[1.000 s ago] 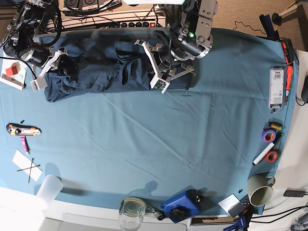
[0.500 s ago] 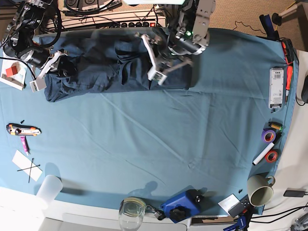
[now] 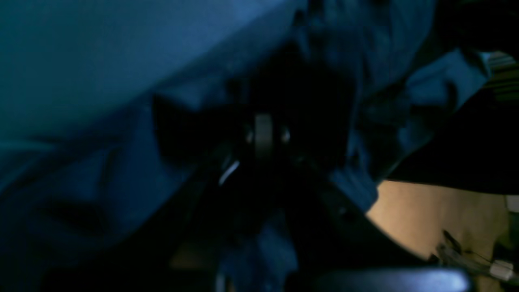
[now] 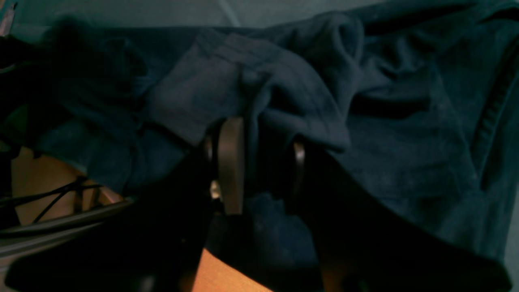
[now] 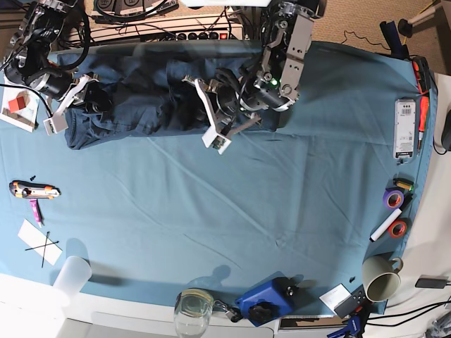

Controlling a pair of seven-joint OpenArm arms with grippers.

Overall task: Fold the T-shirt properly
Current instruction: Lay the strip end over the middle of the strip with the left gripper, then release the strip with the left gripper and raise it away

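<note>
Your table (image 5: 211, 211), under its teal cloth, carries the T-shirt (image 5: 134, 102) bunched along the far edge, toward the far left corner. It is soft, limp and light, so it will sag and crease; take it at seams or hems. Your right gripper (image 4: 259, 162) grasps a fold at the shirt's left end. Your left gripper (image 5: 215, 120) is clenched over the shirt's right end; what it pinches, you cannot tell.

The right claw (image 5: 90, 98) sits at the upper left of the base view, jaws part-way apart with cloth pinched between them. The left claw (image 5: 224, 113), upper centre, is closed, its arm reaching down from the top edge.
</note>
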